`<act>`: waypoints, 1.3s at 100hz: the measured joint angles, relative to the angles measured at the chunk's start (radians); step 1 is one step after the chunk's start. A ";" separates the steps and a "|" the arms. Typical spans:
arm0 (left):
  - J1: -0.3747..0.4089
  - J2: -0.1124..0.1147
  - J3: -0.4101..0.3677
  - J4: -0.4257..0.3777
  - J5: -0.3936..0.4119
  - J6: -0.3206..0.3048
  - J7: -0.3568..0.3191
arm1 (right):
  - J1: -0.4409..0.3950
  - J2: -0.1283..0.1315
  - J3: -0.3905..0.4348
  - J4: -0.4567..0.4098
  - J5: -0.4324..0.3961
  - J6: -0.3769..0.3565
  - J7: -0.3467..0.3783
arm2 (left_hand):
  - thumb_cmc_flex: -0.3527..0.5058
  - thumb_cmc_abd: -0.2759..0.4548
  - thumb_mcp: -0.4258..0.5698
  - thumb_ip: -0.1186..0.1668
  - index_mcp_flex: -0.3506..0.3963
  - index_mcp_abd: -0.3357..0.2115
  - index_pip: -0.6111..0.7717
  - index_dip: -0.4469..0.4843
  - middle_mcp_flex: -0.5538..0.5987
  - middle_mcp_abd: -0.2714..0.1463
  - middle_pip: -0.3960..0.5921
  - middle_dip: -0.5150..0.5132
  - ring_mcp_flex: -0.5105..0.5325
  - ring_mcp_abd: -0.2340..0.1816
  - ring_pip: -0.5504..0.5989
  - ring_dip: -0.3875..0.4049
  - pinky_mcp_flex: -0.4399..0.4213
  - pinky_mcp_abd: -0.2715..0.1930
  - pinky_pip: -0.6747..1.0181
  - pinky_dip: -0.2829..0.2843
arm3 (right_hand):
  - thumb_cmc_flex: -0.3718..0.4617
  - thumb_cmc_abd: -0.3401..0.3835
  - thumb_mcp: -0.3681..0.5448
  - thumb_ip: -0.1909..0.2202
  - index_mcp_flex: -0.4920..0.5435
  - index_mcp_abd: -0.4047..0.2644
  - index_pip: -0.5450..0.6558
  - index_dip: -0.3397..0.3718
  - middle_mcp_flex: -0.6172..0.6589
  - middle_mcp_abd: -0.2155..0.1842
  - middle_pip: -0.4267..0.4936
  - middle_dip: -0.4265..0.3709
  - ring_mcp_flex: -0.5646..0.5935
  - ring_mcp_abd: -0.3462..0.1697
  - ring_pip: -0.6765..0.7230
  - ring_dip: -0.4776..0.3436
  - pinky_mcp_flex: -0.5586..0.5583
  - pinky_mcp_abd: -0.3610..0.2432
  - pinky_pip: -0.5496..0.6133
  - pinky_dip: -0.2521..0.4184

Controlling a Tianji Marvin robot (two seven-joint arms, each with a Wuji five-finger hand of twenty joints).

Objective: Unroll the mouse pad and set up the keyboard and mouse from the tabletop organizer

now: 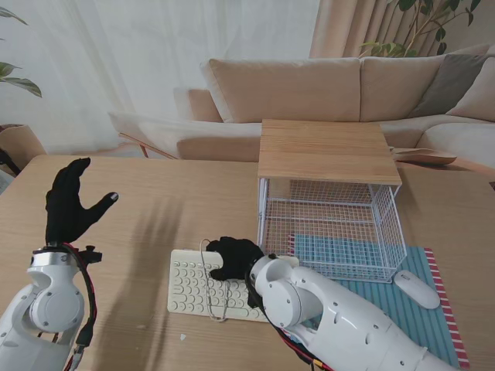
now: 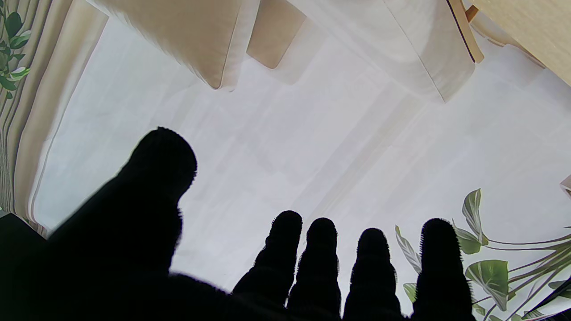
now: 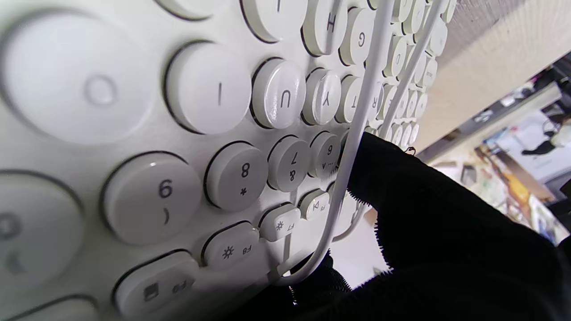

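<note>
Near the tabletop's front edge, our right hand grasps the keyboard by its far edge; our left hand hangs released, fingers spread, over the left side.

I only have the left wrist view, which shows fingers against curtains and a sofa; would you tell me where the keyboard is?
Observer: The keyboard lies flat on the table, to the left of the wire organizer.
Operator: Is the right hand on it?
Observer: Yes, the right hand rests on its far edge, with the white cable running over the keys.
Operator: And the mouse?
Observer: The mouse sits on the blue mouse pad, right of the organizer.
</note>
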 measured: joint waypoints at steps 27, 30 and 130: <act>-0.001 0.000 -0.001 0.002 0.001 0.000 0.002 | -0.037 -0.011 0.005 -0.038 0.004 0.106 -0.048 | 0.000 0.000 0.000 0.000 0.000 0.000 0.000 0.000 0.000 0.000 0.000 0.000 0.000 0.000 0.000 0.000 0.000 0.000 -0.004 0.000 | 0.023 0.002 0.018 0.000 0.000 0.000 0.010 0.000 0.000 0.013 0.004 0.016 0.000 0.001 0.034 0.021 0.000 -0.001 0.042 0.012; -0.002 0.000 -0.001 0.003 0.001 -0.001 0.002 | -0.042 -0.013 0.004 -0.043 0.004 0.116 -0.050 | 0.000 0.000 0.000 0.000 0.000 0.000 0.000 0.000 0.000 0.000 0.000 0.000 0.000 0.000 0.000 0.000 0.000 0.000 -0.010 0.000 | 0.036 0.008 0.028 0.000 -0.001 0.024 0.007 -0.013 0.000 0.017 0.004 0.016 0.000 0.002 0.034 0.021 0.000 -0.001 0.045 0.012; 0.011 0.004 0.024 -0.022 -0.034 -0.002 -0.055 | -0.083 0.008 0.133 -0.055 -0.079 -0.184 -0.067 | 0.000 0.000 0.000 0.000 0.013 0.000 -0.003 0.000 0.000 0.000 0.000 0.000 0.000 0.000 0.000 0.000 0.000 0.000 -0.022 0.000 | -0.014 0.018 -0.024 0.000 -0.042 -0.042 -0.036 -0.025 -0.099 0.011 -0.240 -0.141 -0.129 -0.023 -0.367 -0.159 -0.098 -0.025 -0.256 -0.169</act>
